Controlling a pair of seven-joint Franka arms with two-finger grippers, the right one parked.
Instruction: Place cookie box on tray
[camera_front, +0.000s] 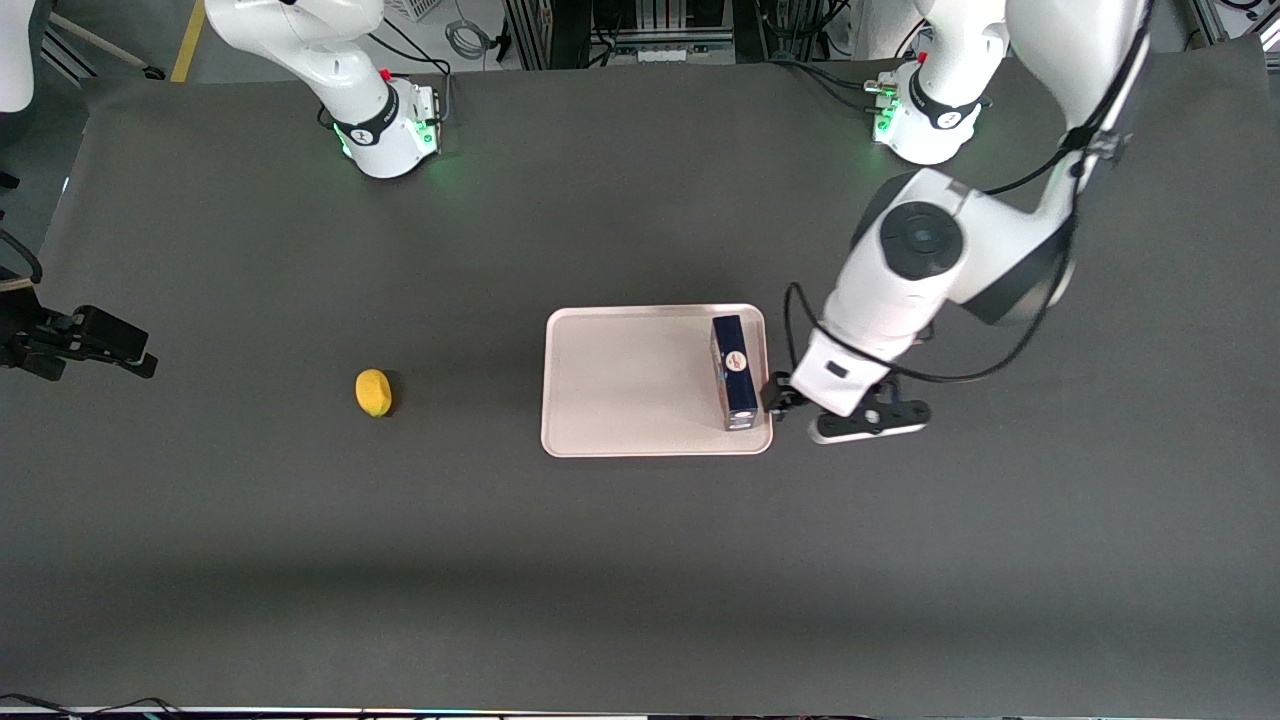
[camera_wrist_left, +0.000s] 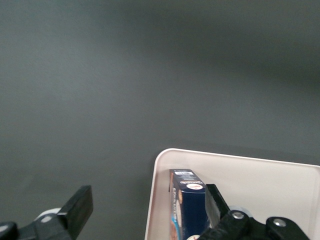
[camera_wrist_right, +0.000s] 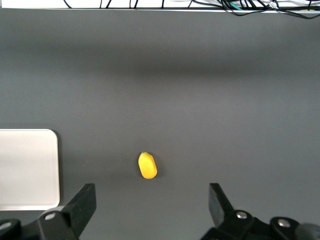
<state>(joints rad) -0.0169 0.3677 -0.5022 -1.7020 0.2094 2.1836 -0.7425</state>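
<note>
- The cookie box (camera_front: 733, 372) stands on the tray (camera_front: 625, 385), set along the tray's edge toward the working arm's end of the table, its long side running with that rim.
- The gripper (camera_front: 790, 398) hangs just outside that same rim, beside the end of the box nearer the front camera; in the wrist view its fingers (camera_wrist_left: 77, 207) stand wide apart and nothing is held between them.
- One finger shows over bare table, the other close against the box (camera_wrist_left: 189, 202) over the tray (camera_wrist_left: 260, 182); whether that finger touches the carton I cannot tell.
- The rest of the tray floor is bare, from the box across to the rim toward the parked arm's end.
- A small yellow object (camera_front: 374, 392) lies alone on the dark table (camera_front: 640, 560), well apart from the tray toward the parked arm's end; the parked arm's wrist view shows it (camera_wrist_right: 147, 165) with the tray's corner (camera_wrist_right: 30, 170) off to one side.
- Around the tray on every side is open dark table, with a broad band between the tray and the table edge nearest the front camera.
- The two arm bases sit at the table edge farthest from the front camera, well clear of the tray.
</note>
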